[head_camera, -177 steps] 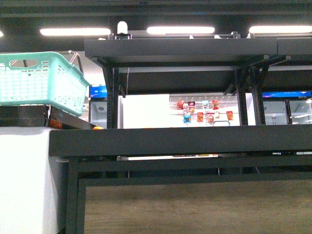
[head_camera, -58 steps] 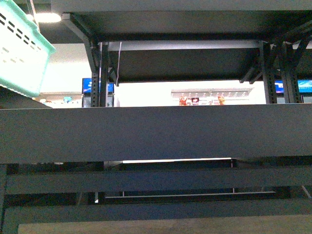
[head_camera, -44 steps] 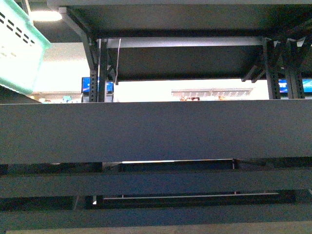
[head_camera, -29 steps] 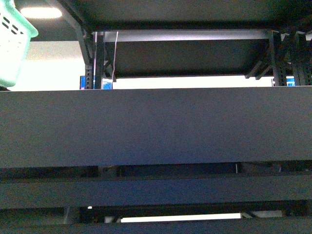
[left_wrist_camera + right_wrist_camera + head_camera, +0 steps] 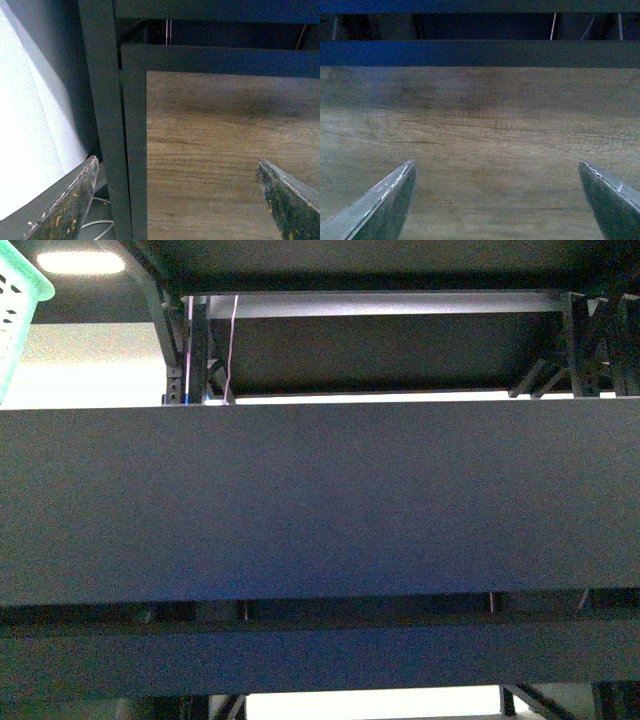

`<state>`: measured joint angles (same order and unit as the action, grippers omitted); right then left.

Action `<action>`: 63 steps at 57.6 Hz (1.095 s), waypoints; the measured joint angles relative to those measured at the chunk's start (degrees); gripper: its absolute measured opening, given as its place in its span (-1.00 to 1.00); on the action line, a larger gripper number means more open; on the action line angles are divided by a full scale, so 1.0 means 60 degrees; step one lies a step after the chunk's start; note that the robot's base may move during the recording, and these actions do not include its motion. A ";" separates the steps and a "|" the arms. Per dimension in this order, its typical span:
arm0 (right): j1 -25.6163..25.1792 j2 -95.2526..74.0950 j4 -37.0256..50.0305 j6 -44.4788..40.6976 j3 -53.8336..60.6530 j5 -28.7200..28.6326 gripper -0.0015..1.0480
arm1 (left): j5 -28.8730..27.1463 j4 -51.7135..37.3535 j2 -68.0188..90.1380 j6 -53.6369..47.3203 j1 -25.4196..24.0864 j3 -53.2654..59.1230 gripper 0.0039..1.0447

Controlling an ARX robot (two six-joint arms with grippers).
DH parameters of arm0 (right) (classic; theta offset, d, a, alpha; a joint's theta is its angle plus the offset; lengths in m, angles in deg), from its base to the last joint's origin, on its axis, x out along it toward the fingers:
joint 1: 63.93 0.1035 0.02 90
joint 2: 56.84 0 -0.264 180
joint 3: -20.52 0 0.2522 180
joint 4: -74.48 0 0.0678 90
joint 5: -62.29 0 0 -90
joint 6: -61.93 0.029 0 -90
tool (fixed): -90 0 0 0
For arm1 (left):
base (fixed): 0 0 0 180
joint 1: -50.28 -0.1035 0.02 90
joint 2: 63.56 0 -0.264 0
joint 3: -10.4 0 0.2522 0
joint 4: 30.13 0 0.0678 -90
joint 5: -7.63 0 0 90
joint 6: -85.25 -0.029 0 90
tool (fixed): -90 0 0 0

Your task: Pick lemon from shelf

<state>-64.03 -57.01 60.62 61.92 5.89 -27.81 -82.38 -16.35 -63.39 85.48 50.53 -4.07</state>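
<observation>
The shelf (image 5: 320, 500) fills my front view. The tall front edge of one tier stands close ahead and hides whatever lies on it. Both wrist views face a wooden panel (image 5: 480, 115) framed by the shelf's black bars, so I judge my arms are not yet raised to a tier. A teal basket (image 5: 12, 310) shows at upper left. Left jaws: apart, holding nothing. Right jaws: apart, holding nothing. The lemon appears in no view and is probably behind a tier edge.
</observation>
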 joint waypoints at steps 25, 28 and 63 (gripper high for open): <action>0.0000 0.0000 0.0000 0.0000 0.0000 0.0015 0.86 | 0.0007 0.0000 0.0000 0.0000 0.0000 0.0000 0.85; 0.0000 0.0000 0.0000 0.0004 0.0000 0.0018 0.86 | -0.0004 0.0000 -0.0004 -0.0004 0.0000 0.0000 0.85; 0.0000 0.0000 0.0000 0.0007 0.0000 0.0022 0.86 | -0.0004 0.0000 -0.0004 0.0000 0.0000 0.0000 0.85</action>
<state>-64.03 -57.01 60.62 61.97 5.89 -27.68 -82.40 -16.35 -63.42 85.48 50.53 -4.07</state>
